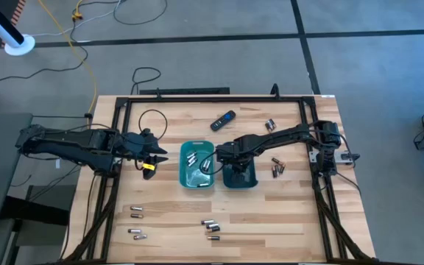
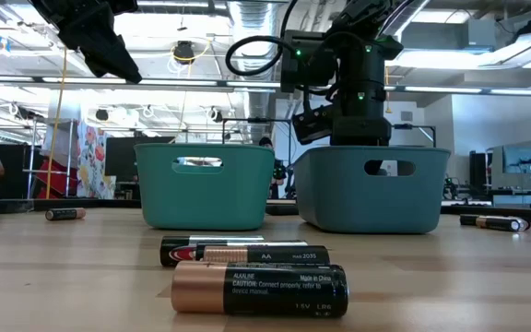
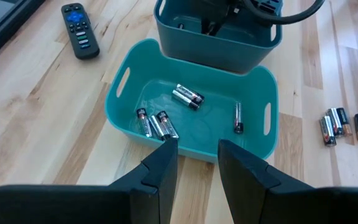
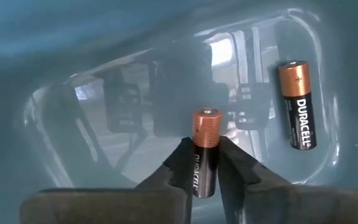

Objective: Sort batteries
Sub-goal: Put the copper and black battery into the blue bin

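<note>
"DURACELL" on the loose battery (image 4: 297, 106) in the tray; "CAUTION", "Made in China", "1.5V" on the nearest battery (image 2: 259, 288).

Two trays (image 1: 196, 177) sit side by side, remote (image 1: 223, 120) behind them.

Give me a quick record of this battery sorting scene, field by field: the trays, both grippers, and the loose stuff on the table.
left tray: teal plastic bin, silvery-grey batteries inside
right tray: teal plastic bin, one copper-topped battery lying in it
right gripper: down inside right bin, copper-ended dark battery between its fingers
left gripper: empty, beside left bin
loose: batteries on wooden table; black remote
</note>
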Robot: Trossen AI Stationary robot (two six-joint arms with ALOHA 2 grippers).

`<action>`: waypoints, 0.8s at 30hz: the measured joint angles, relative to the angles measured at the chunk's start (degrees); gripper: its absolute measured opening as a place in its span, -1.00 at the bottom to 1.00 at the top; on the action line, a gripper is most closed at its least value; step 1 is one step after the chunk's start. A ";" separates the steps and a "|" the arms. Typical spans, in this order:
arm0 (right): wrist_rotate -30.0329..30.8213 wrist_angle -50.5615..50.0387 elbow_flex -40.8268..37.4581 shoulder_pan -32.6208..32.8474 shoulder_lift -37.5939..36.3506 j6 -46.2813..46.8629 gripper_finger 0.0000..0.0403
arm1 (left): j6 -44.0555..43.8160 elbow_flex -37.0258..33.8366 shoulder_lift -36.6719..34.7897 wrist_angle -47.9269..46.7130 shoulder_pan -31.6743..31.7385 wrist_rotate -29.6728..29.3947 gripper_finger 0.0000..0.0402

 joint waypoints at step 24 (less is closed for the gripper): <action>-0.02 -9.91 4.49 -2.30 -2.28 0.42 -0.36 | 0.01 0.00 0.00 0.28 0.00 -1.55 -0.45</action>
